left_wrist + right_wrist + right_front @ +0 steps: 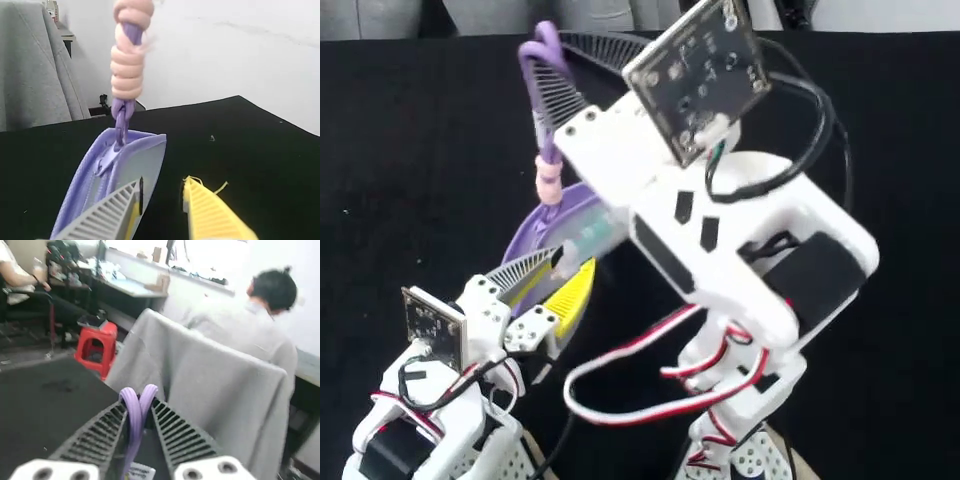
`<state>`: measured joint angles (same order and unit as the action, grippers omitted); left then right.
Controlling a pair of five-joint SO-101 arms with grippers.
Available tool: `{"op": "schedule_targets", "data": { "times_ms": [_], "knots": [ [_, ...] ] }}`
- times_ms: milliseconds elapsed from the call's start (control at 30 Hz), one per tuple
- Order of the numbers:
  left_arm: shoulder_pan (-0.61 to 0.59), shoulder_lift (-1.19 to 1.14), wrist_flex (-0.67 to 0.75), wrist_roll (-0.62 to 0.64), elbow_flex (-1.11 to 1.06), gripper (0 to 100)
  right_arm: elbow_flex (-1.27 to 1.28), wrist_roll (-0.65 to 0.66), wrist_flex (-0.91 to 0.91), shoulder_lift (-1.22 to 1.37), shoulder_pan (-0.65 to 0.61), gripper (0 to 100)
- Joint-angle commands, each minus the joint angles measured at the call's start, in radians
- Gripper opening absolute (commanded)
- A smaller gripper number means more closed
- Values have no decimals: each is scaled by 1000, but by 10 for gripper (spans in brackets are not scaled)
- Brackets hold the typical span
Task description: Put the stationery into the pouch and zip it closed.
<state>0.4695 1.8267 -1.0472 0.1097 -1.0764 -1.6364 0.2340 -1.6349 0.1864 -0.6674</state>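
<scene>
Above the black table (410, 150), the right gripper (138, 406) pinches the purple strap (542, 62); the left gripper (162, 185) has its jaws parted, the grey one against the hanging lilac pouch (142, 157).

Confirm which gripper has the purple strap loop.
The right gripper, both fingers dark and ribbed, raised above the table and shut on the purple strap loop. The left gripper, with one yellow finger, sits low by the pouch, open.
</scene>
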Motion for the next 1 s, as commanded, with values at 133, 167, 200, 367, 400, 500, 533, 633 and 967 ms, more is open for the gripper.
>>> {"op": "schedule_targets", "data": {
  "times_ms": [133,167,200,367,400,500,533,633,967],
  "knots": [
    [1,-2,-161,2,262,153,-28,9,186,-110,-60,11],
    [1,-2,-183,2,289,153,-28,12,203,-113,-58,11],
    [1,-2,-199,2,315,153,-28,14,221,-113,-58,11],
    [8,-2,-269,2,409,153,4,11,315,-108,-63,11],
    [8,-2,-278,2,415,153,27,11,344,-113,-63,11],
    [5,-2,-301,2,421,153,99,12,430,-116,-63,11],
    [4,-2,-307,2,423,153,114,12,451,-117,-64,11],
    [4,-2,-325,2,427,153,122,15,479,-117,-92,11],
    [4,0,-328,2,427,153,189,37,350,-202,-89,11]
  ]
}}
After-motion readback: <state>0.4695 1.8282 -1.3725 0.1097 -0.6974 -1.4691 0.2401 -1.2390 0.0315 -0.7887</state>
